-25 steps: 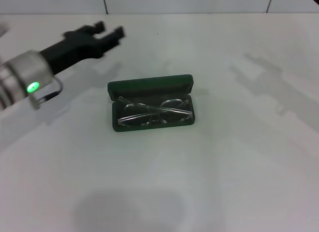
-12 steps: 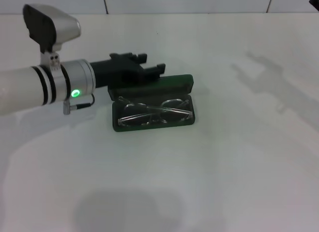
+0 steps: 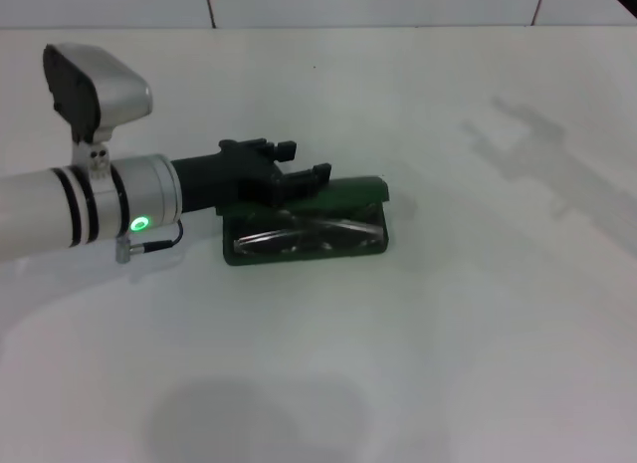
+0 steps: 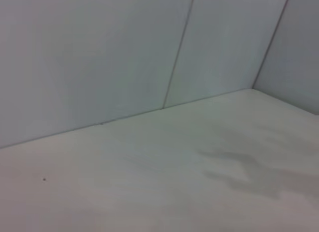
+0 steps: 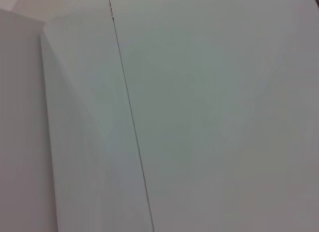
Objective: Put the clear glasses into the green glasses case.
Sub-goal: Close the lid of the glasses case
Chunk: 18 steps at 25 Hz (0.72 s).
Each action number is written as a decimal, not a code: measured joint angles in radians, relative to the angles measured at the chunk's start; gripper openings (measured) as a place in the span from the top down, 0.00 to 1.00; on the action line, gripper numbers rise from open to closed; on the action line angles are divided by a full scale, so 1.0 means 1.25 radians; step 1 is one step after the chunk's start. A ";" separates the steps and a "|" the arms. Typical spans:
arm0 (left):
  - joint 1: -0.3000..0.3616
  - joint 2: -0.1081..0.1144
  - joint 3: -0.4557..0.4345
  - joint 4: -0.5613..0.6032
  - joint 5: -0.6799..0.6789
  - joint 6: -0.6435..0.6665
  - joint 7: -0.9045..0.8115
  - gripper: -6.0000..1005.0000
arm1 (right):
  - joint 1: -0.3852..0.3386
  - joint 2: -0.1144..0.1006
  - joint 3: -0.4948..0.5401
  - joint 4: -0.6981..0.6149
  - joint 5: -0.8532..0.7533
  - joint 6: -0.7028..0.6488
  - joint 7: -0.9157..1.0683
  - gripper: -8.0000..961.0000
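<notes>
left gripper (image 3: 304, 171) presses green glasses case (image 3: 343, 246) lid over clear glasses (image 3: 299, 234).

Bare test-bench or lab setting, indicated by a plain white table (image 3: 478, 334) enclosed by plain pale wall panels (image 4: 99, 57) with thin dark seams.

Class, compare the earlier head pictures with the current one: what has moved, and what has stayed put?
The left gripper swung in from the far left to the back of the green glasses case and tipped its lid forward, now partly closed over the clear glasses. The case base and glasses stayed in place; the right gripper remains out of view.
</notes>
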 joint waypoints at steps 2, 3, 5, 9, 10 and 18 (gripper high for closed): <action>0.009 0.000 -0.001 0.000 -0.002 0.014 0.007 0.35 | 0.001 0.001 -0.002 0.000 0.000 0.002 -0.004 0.40; 0.009 0.000 -0.001 0.000 -0.002 0.014 0.007 0.35 | 0.001 0.001 -0.002 0.000 0.000 0.002 -0.004 0.40; 0.016 -0.001 -0.002 0.000 -0.010 0.031 0.022 0.35 | 0.001 0.002 -0.004 -0.001 -0.003 -0.002 -0.006 0.40; 0.016 -0.003 0.001 -0.002 -0.012 0.036 0.028 0.35 | 0.005 0.003 -0.005 -0.001 -0.004 -0.005 -0.018 0.40; 0.016 -0.003 0.003 -0.002 -0.012 0.036 0.028 0.35 | 0.006 0.003 -0.005 0.000 -0.004 -0.004 -0.021 0.40; 0.018 -0.003 0.015 -0.005 -0.008 0.038 0.042 0.35 | 0.006 0.003 -0.004 0.000 0.000 -0.002 -0.032 0.40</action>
